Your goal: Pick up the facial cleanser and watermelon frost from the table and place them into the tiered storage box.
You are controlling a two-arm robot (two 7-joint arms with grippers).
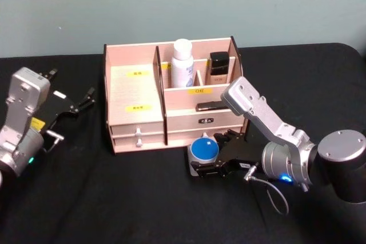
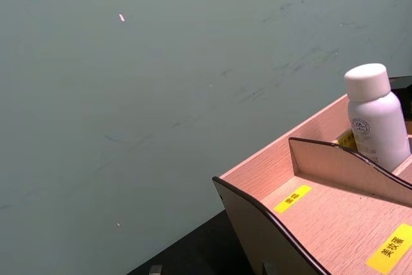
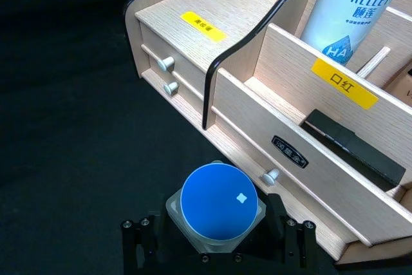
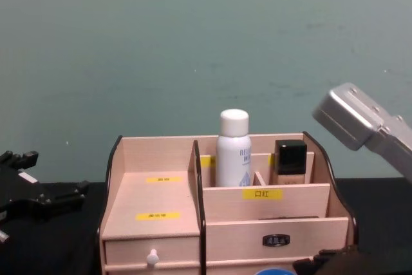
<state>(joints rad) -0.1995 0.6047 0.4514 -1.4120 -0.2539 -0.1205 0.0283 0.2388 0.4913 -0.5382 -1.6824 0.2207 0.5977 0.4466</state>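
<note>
The tiered storage box (image 1: 134, 92), pale wood with dark edges and yellow labels, stands mid-table; it also shows from the wrists (image 2: 322, 217) (image 3: 193, 4) and the chest (image 4: 154, 198). A white bottle (image 1: 183, 64) (image 3: 351, 11) (image 4: 233, 149) (image 2: 375, 117), which looks like the facial cleanser, stands upright in a rear compartment. Just in front of the box's drawers a small clear jar with a round blue lid (image 1: 204, 150) (image 3: 219, 201), probably the watermelon frost, sits low at the table, and my right gripper (image 1: 209, 161) (image 3: 219, 249) is open around its base. My left gripper (image 1: 71, 82) (image 4: 48, 175) hangs open and empty, left of the box.
A dark square-capped bottle (image 1: 218, 67) (image 4: 290, 159) stands beside the white one. A flat black item (image 1: 211, 106) (image 3: 354, 146) lies in the low front tray. The table is covered in black cloth, with a grey-green wall close behind the box.
</note>
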